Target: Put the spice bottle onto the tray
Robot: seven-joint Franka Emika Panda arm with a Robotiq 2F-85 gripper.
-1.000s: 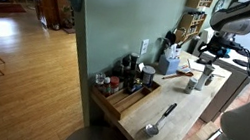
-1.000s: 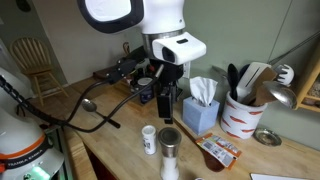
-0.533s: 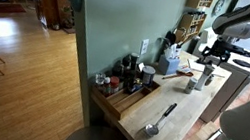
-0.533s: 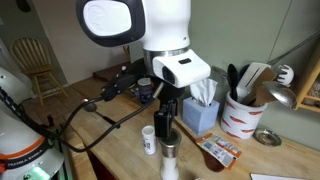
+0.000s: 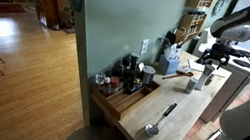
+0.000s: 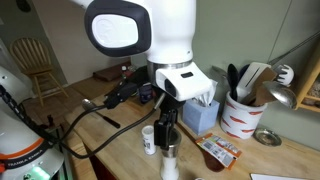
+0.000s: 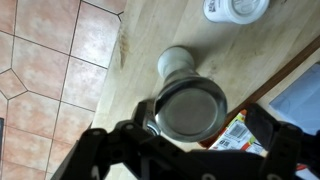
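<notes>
Gripper [image 6: 167, 133] points straight down, jaws apart. In the wrist view the fingers [image 7: 105, 152] sit either side of the metal cap with a gap showing on at least one side, so you aren't clamped on anything yet.

The spice bottle [image 6: 169, 160] is directly under the gripper, upright on the counter. Its long axis is vertical and in line with your approach. From the wrist view the cap [image 7: 190, 108] is roughly centred between the fingers, and the pale body drops away below it. My read: no lateral correction needed, just descend and close around the neck or upper body.

Watch the small white bottle [image 6: 148, 140]. It's just beside the spice bottle, on the side toward the tissue box [image 6: 203, 106]. Neither finger has to come down between the two, but I can't tell how much room there is.

The tray [image 5: 125, 104] is well apart from you, at the other end of the counter against the green wall, with dark jars clustered on it. The ladle [image 5: 159, 120] lies on the counter between you and the tray. So after the grasp: lift clear first, then travel along the counter toward the wall.
</notes>
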